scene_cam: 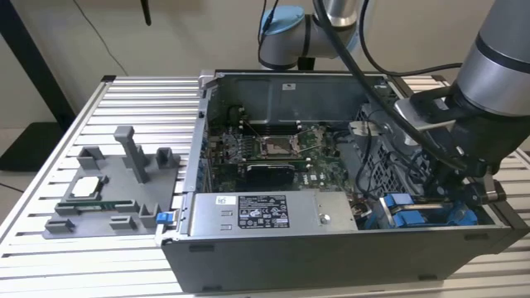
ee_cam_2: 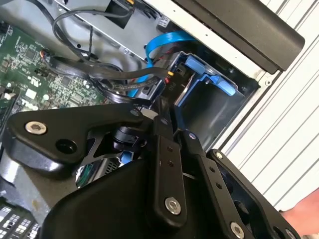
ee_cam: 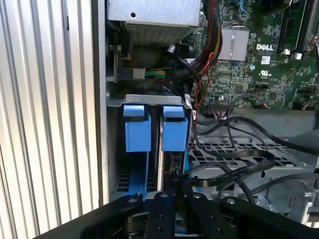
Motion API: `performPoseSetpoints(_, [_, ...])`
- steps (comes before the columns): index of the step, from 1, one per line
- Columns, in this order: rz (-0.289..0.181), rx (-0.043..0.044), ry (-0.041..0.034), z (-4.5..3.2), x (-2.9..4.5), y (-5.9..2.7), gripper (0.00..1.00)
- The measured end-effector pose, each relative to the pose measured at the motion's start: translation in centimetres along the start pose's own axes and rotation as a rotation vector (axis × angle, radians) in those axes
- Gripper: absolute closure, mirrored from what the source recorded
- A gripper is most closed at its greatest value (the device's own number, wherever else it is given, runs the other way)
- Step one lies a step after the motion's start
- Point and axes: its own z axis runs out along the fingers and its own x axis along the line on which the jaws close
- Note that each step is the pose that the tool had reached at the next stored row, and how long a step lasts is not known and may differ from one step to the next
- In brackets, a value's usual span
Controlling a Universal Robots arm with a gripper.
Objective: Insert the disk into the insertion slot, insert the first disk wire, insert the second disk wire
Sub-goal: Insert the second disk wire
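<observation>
The black gripper (ee_cam: 175, 191) fingers are seen pinched on a black flat wire (ee_cam: 224, 172) at the rear edge of the silver-grey disk in its bright blue caddy (ee_cam: 172, 134), which is seated in the grey perforated-metal insertion slot (scene_cam: 414, 214). In the exterior view, that slot lies at four o'clock in the open grey computer case (scene_cam: 273, 261). Loose black cables (ee_cam_2: 99, 69) are draped just beside the gripper. The grey labelled power-supply box (scene_cam: 269, 214) stands at eight o'clock, near the slot.
</observation>
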Motion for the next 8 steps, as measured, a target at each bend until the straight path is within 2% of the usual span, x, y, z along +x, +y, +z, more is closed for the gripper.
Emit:
performPoseSetpoints(5, [0.045, 0.0048, 0.0087, 0.1, -0.05, 0.02, 1.0])
performPoseSetpoints(8, [0.052, 0.0055, 0.0101, 0.12, -0.15, 0.02, 1.0])
